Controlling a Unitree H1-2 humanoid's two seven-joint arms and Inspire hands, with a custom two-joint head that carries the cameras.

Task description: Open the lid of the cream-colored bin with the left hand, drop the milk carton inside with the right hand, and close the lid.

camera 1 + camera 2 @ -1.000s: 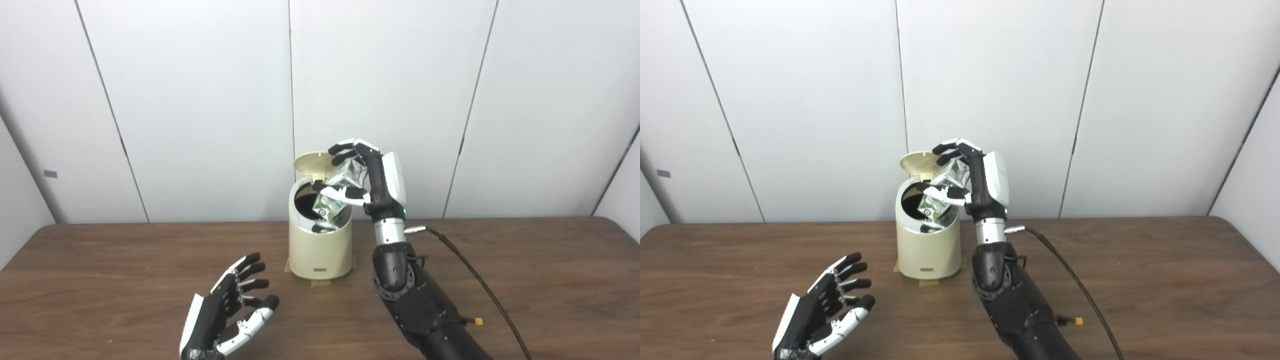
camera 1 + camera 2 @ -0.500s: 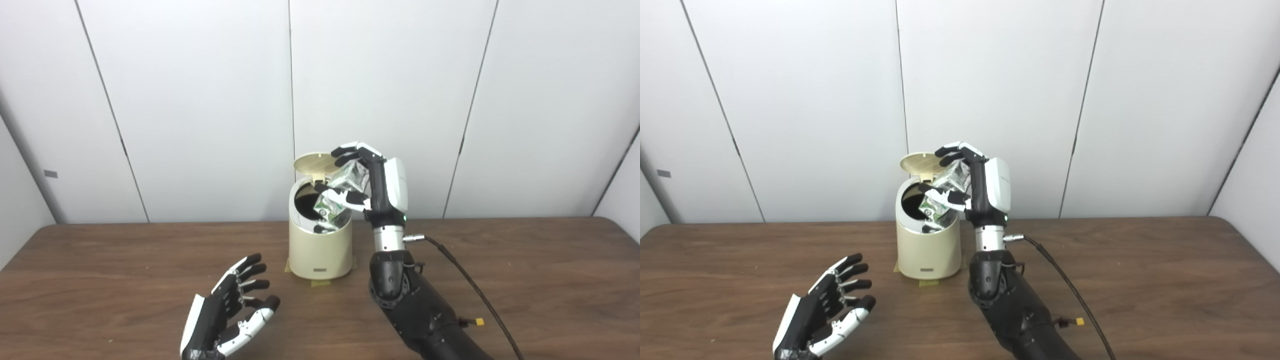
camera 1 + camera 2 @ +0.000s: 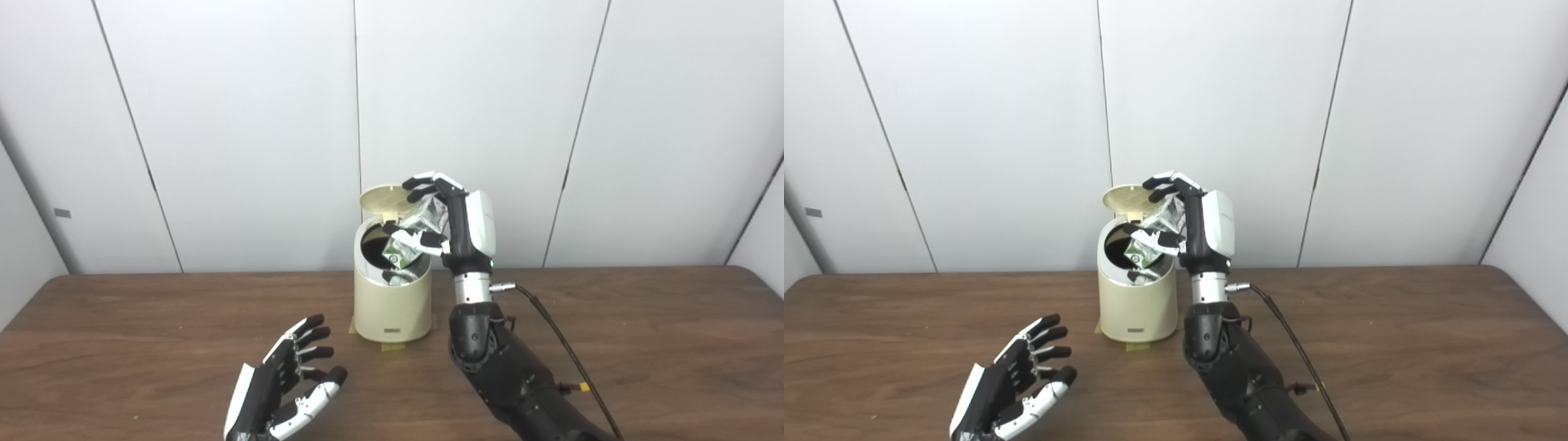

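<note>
The cream-colored bin [image 3: 392, 306] stands at the back middle of the table, its round lid [image 3: 384, 199] flipped up and open. My right hand [image 3: 450, 217] is shut on the crumpled green-and-white milk carton [image 3: 413, 236] and holds it tilted over the bin's open mouth, its lower end just inside the rim. My left hand [image 3: 282, 389] is open and empty, low over the table in front and to the left of the bin. The same scene shows in the right eye view, with the bin [image 3: 1136, 303] and the carton [image 3: 1151, 236].
The wooden table [image 3: 122, 331] spreads wide on both sides of the bin. A black cable [image 3: 563, 355] runs from my right wrist down toward the front edge. White wall panels stand close behind the bin. Tape [image 3: 392, 346] marks the bin's base.
My right arm has shifted slightly left, keeping the carton over the bin's mouth. My left hand has moved a little to the right. The lid stays open.
</note>
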